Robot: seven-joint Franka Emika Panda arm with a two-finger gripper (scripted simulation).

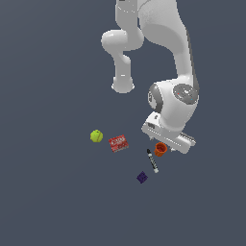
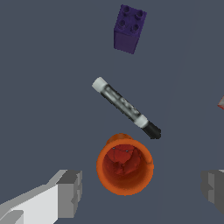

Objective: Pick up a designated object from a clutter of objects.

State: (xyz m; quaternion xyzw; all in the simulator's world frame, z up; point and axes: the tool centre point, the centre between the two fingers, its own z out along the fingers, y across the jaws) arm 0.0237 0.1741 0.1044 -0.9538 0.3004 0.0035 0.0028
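Note:
The orange cup [image 1: 160, 149] stands on the dark floor, right under my gripper [image 1: 167, 143] in the exterior view. In the wrist view the cup [image 2: 124, 166] shows its round rim and dark red hollow from above. It sits between my two grey fingers [image 2: 70, 192], closer to that one than to the other. My gripper [image 2: 142, 192] is open and neither finger touches the cup. The rest of the clutter lies around: a black-and-white marker [image 1: 152, 161] [image 2: 126, 108] just beside the cup and a dark purple block [image 1: 141, 177] [image 2: 129, 29] beyond it.
A flat red box [image 1: 118, 143] and a yellow-green ball [image 1: 96, 136] lie toward the exterior view's left of the cup. Only a corner of the red box [image 2: 222, 103] shows in the wrist view. The arm's base [image 1: 123, 85] stands behind.

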